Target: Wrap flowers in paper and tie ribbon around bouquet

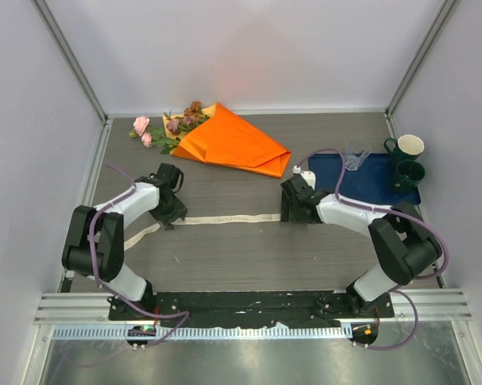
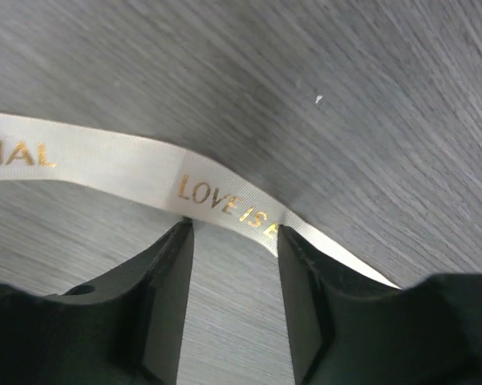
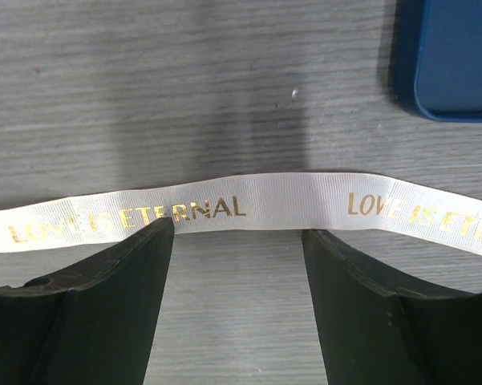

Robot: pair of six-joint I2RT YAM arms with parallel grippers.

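The bouquet lies at the back of the table, with the flowers (image 1: 164,128) sticking out of the left end of a cone of orange paper (image 1: 232,144). Nearer me, the cream ribbon (image 1: 228,217) lies flat across the table; its gold print shows in both wrist views. My left gripper (image 1: 170,218) (image 2: 232,231) is open, nothing between its fingers, and the ribbon (image 2: 136,170) runs just past its tips. My right gripper (image 1: 289,213) (image 3: 236,233) is also open and holds nothing. It stands low over the ribbon (image 3: 297,200), which lies flat at its fingertips.
A blue tray (image 1: 369,180) sits at the right, its corner (image 3: 457,64) in the right wrist view. On it are a clear glass (image 1: 354,156) and two dark green cups (image 1: 405,147) (image 1: 409,172). White walls close in three sides.
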